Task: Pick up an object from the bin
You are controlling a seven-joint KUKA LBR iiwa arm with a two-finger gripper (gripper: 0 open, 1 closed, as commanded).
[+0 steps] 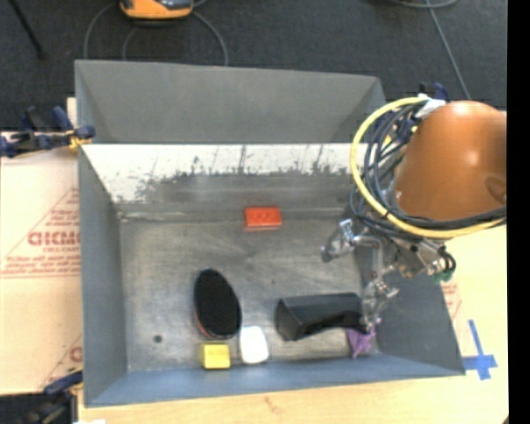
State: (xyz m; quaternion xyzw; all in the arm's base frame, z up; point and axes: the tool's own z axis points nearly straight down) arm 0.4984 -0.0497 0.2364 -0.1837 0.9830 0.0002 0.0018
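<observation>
In the camera view the gripper (pixel 373 306) hangs low in the lower right of the grey bin (pixel 221 104), beneath the arm's orange cover (pixel 450 162) and its loops of cable. Its tip is just beside the right end of a long black block (pixel 316 316) that lies on the bin floor, and just above a small purple thing (pixel 362 343) near the bottom right corner. Whether the gripper is open or closed cannot be told from here, and nothing can be seen held in it. Further left along the bottom of the frame lie a white lump (pixel 253 345), a yellow cube (pixel 215 356) and a black oval brush (pixel 216 303). A red brick (pixel 263 217) sits alone near the far wall. I judge the step in hand to be the approach, with the pick not yet made. The purple thing or the end of the black block looks the likeliest target. The next move would call for settling squarely over one of them, since the two lie so close together that a loose grasp could nudge both.
</observation>
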